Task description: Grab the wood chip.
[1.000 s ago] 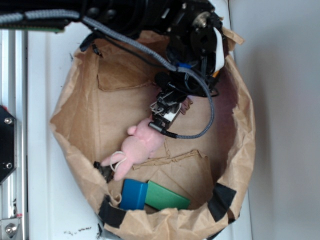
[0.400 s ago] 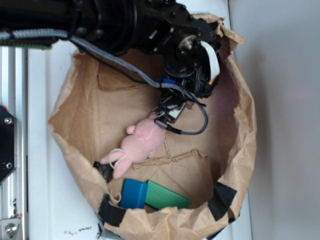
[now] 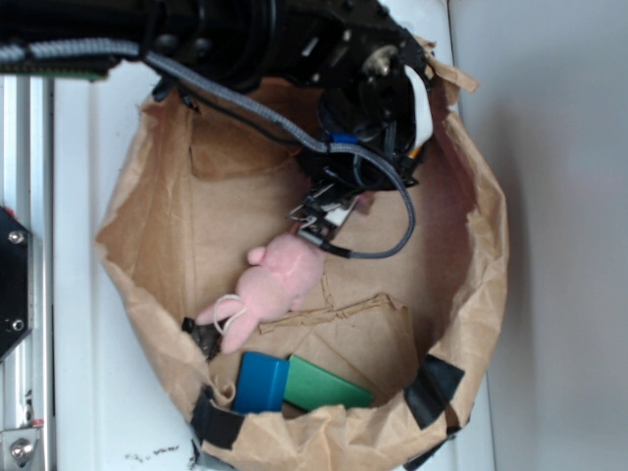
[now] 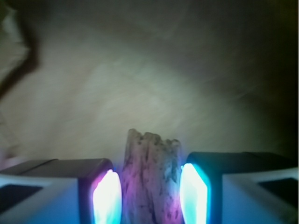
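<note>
Since the earlier frame the arm has shifted slightly above the pink plush (image 3: pixel 278 286). We see the gripper (image 4: pixel 150 193) pads flanking the wood chip (image 4: pixel 150 179), whether clamped we cannot tell. We judge it light, stiff, rough; best held mid-length.

Wood chip (image 4: pixel 150 179): rough, streaky grain, jagged top end, w/ dark specks. Stands lengthwise betw. the two pincer (image 4: pixel 150 193) fingers, close to both; contact unclear. In the exterior view only a small brownish bit shows, mostly hidden under the arm.
</note>
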Tool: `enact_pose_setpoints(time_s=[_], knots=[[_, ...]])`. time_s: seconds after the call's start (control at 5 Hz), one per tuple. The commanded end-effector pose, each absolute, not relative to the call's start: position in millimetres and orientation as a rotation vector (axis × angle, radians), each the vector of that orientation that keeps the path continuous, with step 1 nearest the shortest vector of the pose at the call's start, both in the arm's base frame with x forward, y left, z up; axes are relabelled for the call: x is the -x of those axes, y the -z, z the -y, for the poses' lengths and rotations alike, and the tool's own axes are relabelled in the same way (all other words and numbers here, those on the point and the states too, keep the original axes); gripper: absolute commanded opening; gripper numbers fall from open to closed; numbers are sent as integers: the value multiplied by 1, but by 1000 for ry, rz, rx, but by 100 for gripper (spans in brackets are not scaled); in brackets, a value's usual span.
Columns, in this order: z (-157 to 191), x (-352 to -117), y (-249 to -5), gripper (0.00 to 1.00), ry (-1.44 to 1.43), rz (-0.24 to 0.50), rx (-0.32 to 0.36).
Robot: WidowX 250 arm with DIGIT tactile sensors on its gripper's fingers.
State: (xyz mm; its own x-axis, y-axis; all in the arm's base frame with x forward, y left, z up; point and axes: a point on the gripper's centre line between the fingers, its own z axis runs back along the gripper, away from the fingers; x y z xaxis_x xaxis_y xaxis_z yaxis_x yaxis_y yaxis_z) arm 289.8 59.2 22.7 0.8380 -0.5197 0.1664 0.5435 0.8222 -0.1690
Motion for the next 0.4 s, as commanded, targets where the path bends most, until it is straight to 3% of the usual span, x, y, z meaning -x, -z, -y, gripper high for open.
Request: enact_pose_setpoints(time_s=[0.0,0.2], knots=[[-60,-276,-107,0,533,123,337],[-59,-263,-134,0,561,140,388]])
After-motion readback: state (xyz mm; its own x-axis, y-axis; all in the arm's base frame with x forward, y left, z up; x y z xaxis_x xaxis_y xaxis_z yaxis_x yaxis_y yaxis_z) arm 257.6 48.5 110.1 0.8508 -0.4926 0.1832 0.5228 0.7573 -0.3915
